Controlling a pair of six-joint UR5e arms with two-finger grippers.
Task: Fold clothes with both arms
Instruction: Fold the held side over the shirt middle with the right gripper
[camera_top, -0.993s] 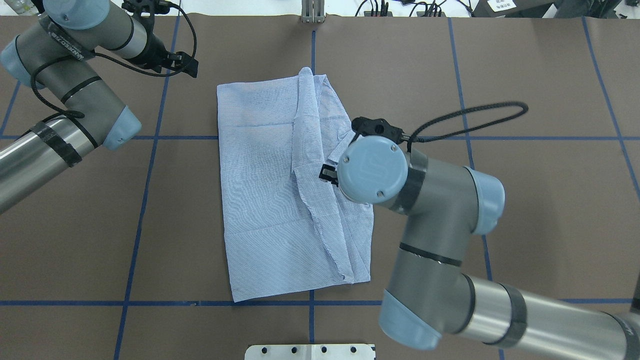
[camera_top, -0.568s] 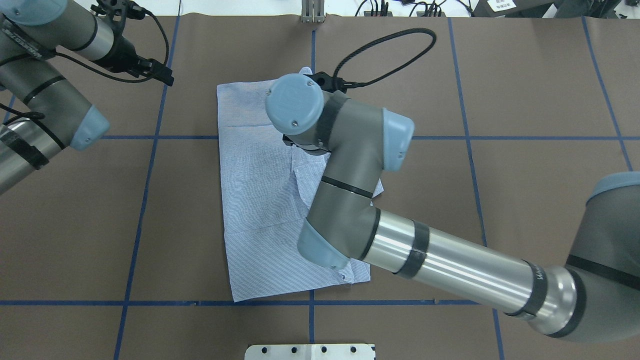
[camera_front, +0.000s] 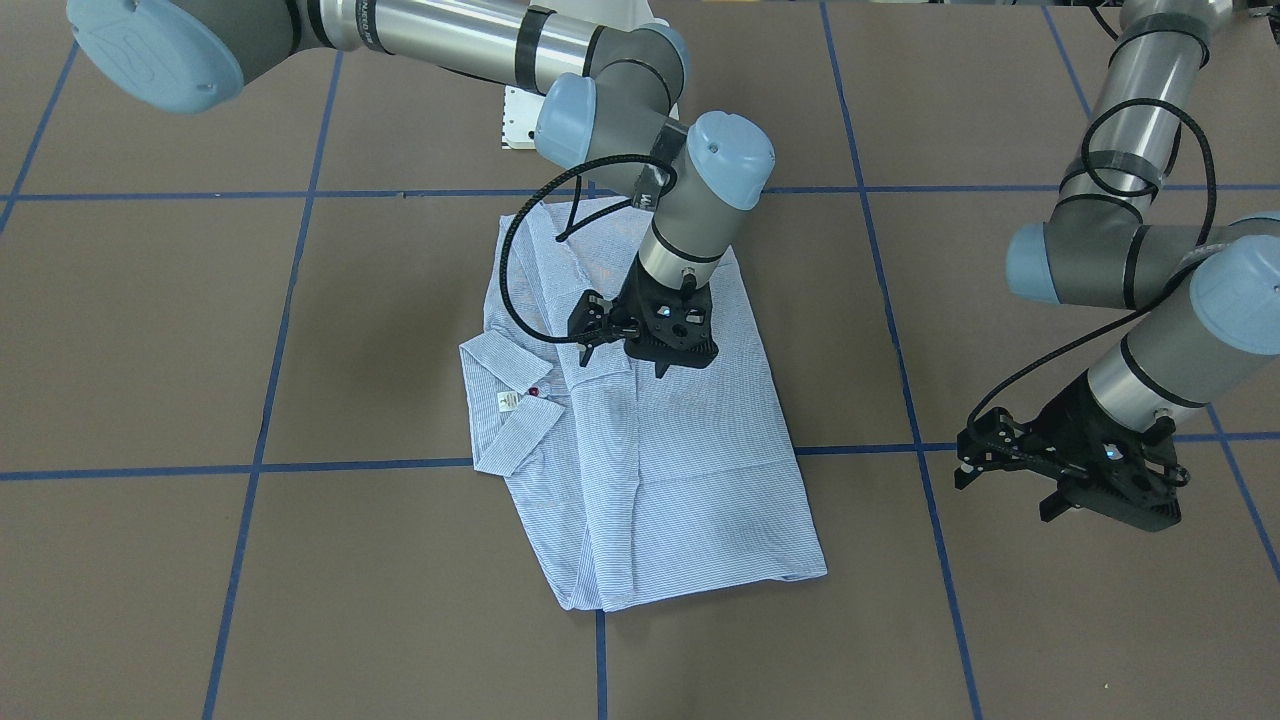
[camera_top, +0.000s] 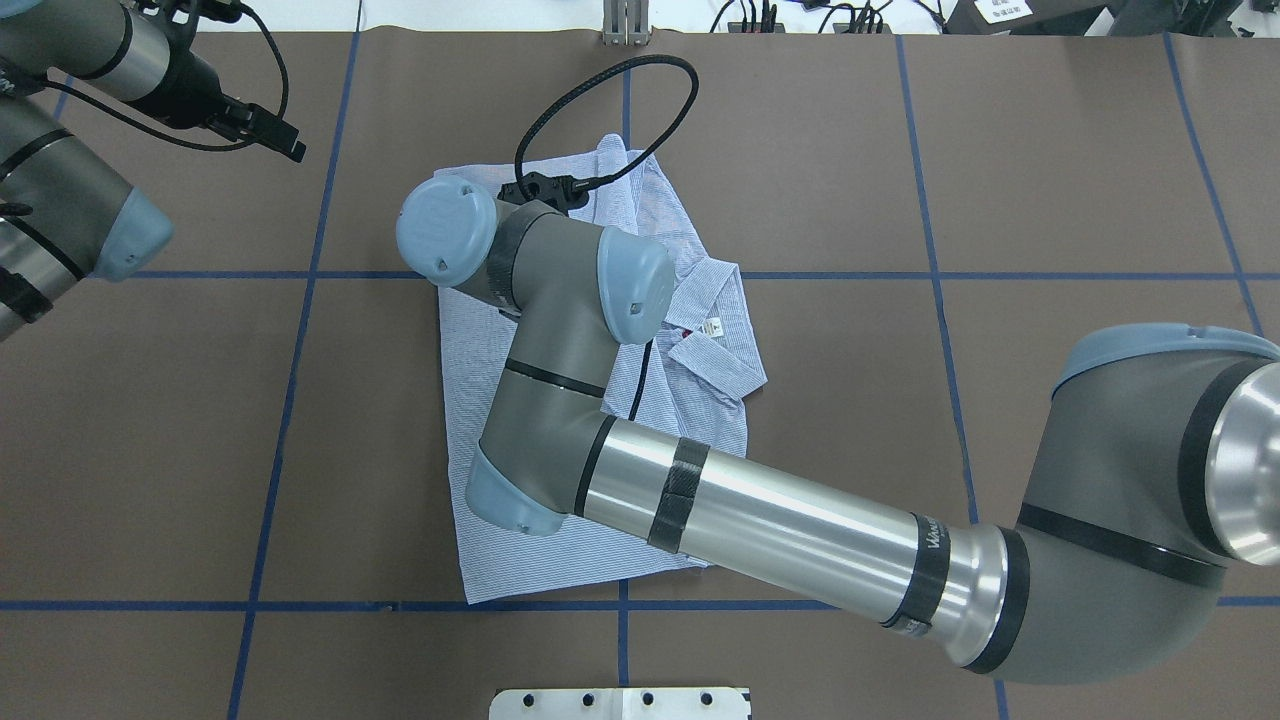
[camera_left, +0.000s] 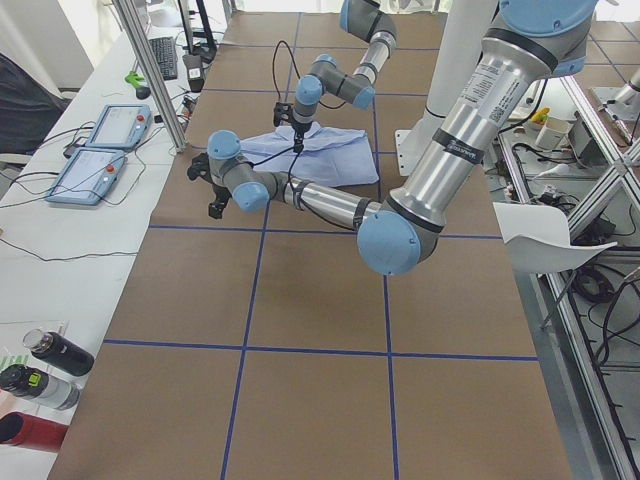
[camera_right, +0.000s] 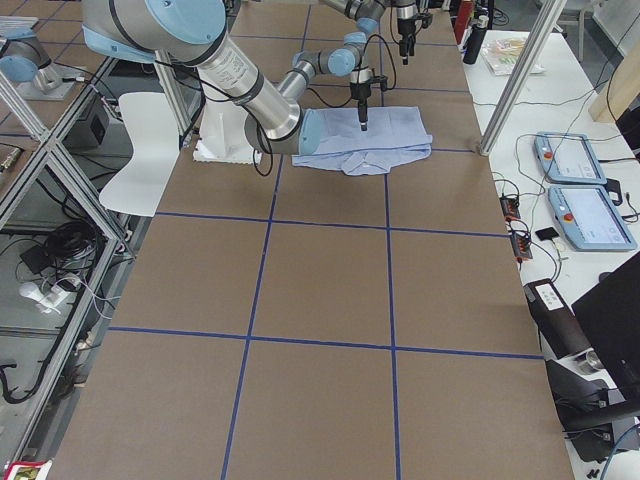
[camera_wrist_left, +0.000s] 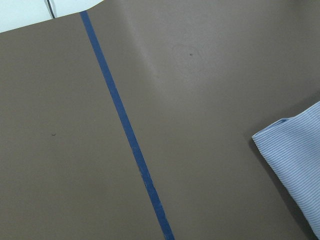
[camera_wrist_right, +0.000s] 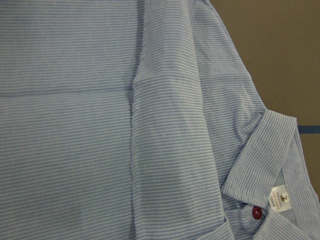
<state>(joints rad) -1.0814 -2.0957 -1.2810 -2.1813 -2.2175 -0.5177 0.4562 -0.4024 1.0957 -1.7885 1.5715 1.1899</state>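
The light blue striped shirt (camera_front: 660, 470) lies folded into a long rectangle in the middle of the table. It also shows in the overhead view (camera_top: 462, 400). Its collar (camera_front: 510, 410), with a white label and a red button, sticks out at one side, and it shows in the right wrist view too (camera_wrist_right: 272, 145). My right gripper (camera_front: 665, 365) hangs just above the middle of the shirt, open and empty. In the overhead view it is hidden under its own wrist. My left gripper (camera_front: 1100, 515) is open and empty over bare table beside the shirt, as the overhead view also shows (camera_top: 285, 140). The left wrist view shows only a shirt corner (camera_wrist_left: 295, 160).
The brown table (camera_top: 1050, 150) carries a grid of blue tape lines. A white mounting plate (camera_top: 620, 703) sits at the near edge. The right forearm (camera_top: 800, 530) crosses low over the shirt's near half. Tablets (camera_left: 100, 150) and bottles (camera_left: 45, 365) lie on a side bench.
My right arm has swept from the collar side across the shirt to the left, leaving the collar uncovered. My left gripper has drawn back further left, away from the shirt.
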